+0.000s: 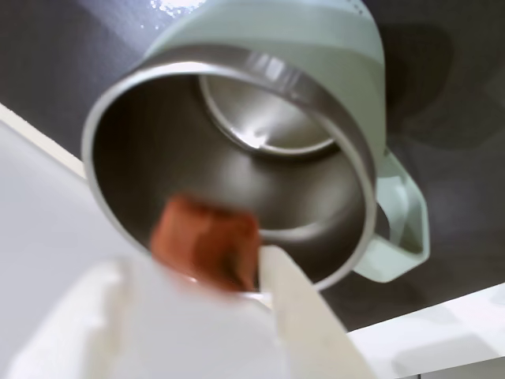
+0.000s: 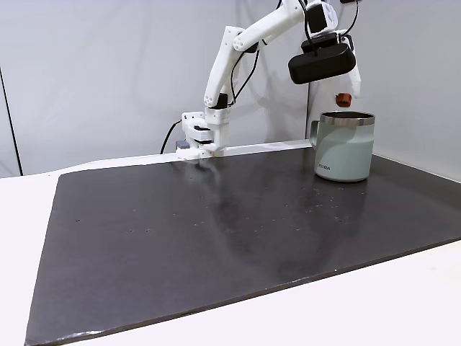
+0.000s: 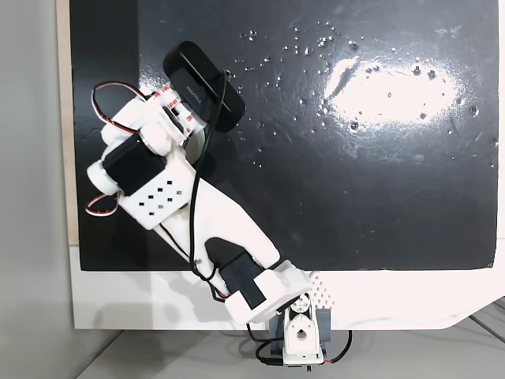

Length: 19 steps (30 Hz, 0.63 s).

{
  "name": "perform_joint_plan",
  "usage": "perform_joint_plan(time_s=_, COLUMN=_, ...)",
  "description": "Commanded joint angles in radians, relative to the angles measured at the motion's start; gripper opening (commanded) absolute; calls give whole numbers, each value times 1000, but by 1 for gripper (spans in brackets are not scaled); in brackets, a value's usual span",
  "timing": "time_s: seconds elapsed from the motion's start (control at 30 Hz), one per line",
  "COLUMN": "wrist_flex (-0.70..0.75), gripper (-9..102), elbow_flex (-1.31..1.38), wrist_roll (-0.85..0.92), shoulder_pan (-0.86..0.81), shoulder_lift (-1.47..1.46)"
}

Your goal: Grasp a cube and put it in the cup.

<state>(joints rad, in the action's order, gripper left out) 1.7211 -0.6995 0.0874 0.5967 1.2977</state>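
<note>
Cube right over the cup's mouth!

The hand (image 2: 346, 98) is letting go of the cube (image 2: 345, 99), hanging just above the steel rim of the cup (image 2: 344, 146) on the dark worktop (image 2: 216, 231). In the wrist view the cube (image 1: 207, 241) is blurred, its lower part hidden behind the pale fingers (image 1: 292, 304). From above, the arm (image 3: 189, 205) covers most of the cup.
</note>
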Motion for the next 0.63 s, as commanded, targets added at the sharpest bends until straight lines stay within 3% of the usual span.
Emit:
perform_joint_plan(time_s=0.0, wrist_flex=14, gripper=25, elbow_flex=9, wrist_roll=9, shoulder_pan=9, shoulder_lift=17)
perform_joint_plan(time_s=0.6, wrist_flex=21, gripper=24, elbow_flex=0, wrist_roll=11, shoulder_pan=8, shoulder_lift=28)
